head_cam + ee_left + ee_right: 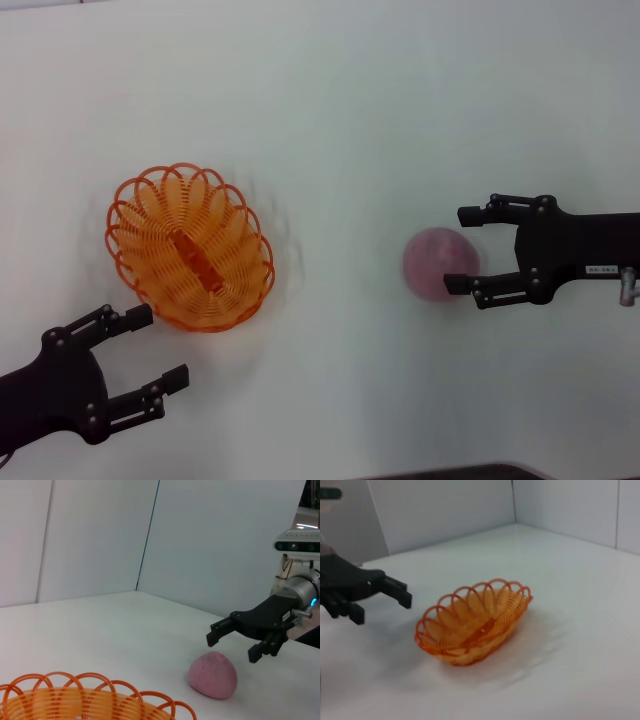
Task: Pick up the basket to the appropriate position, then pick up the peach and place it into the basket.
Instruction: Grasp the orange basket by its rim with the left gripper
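Note:
The orange openwork basket [190,247] rests on the white table, left of centre, empty. My left gripper [158,348] is open and empty just in front of it, apart from its rim. The pink peach [438,262] lies on the table to the right. My right gripper [462,249] is open, its fingertips at the peach's right side, not closed on it. In the left wrist view the right gripper [233,647] hovers just above and behind the peach [214,675], with the basket rim [75,682] close by. The right wrist view shows the basket [475,622] and the left gripper [381,608]; the peach is out of that view.
The white table [330,120] stretches far back and between the basket and the peach. White walls [100,535] stand behind it. The table's front edge [450,472] shows at the bottom of the head view.

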Tool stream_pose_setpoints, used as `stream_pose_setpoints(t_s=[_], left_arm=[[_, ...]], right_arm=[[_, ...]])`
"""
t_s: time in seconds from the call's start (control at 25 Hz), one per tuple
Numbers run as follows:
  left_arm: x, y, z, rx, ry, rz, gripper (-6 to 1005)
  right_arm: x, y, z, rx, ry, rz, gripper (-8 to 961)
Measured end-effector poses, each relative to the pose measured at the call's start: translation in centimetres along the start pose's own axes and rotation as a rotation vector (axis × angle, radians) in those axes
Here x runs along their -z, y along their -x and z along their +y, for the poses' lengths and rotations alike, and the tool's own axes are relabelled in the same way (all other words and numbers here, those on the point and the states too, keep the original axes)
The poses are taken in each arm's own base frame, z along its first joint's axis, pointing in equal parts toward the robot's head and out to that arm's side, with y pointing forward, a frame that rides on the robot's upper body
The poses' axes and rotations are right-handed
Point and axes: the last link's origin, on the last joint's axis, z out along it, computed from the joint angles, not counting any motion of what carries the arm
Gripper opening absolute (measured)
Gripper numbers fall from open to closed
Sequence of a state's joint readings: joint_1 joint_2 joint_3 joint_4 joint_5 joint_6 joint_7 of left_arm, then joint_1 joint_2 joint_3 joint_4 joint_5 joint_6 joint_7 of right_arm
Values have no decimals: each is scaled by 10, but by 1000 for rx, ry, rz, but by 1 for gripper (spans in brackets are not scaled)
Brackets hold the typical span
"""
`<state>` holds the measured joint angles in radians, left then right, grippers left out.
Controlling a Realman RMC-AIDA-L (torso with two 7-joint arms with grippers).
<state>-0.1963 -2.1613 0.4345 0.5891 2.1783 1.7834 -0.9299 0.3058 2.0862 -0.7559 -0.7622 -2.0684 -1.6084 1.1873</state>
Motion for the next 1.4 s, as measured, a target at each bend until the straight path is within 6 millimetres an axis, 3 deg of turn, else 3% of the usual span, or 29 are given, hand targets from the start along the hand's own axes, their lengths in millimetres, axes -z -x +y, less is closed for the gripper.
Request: stream_pose_setpoints(t_s=[0.68,0.84,0.88,1.04,1.4], left_arm=[[1,-1,-2,31,-26,25,746],[9,-7,-15,230,-97,75,739],[13,-10,-24,353,-132,81,738],[20,-11,-47,570,-226,71,731],[20,-34,-74,678,-232,-11,717]], right_arm=[[5,-1,4,4,9,-24,925],[5,-1,4,3,7,-25,925],[5,-1,4,2,7,-25,925],[5,0,3,2,5,-25,925],[4,1,2,2,5,-23,926]])
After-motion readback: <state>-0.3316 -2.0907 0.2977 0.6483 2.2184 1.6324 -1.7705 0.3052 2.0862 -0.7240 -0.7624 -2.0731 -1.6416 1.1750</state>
